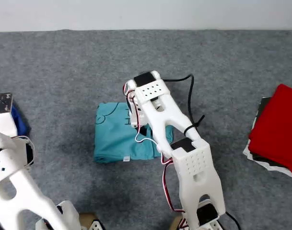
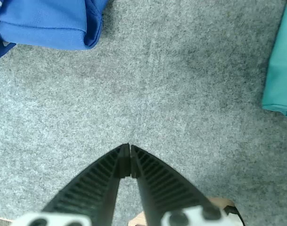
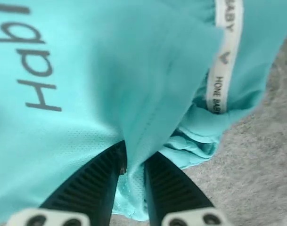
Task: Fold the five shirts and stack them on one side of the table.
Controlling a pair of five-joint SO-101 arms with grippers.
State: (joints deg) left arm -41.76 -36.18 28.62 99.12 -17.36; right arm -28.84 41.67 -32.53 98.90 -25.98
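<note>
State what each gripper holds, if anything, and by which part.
The right gripper pinches a raised fold of the teal shirt. The left gripper is shut and holds nothing.

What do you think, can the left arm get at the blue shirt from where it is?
Probably yes: only bare carpet lies between the shut left gripper and the blue shirt, though its jaws would need to open first.

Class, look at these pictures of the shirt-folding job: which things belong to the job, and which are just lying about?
Belongs to the job: teal shirt; red shirt, lying on dark and white fabric; blue shirt.

Just lying about: grey table covering; black cable.
</note>
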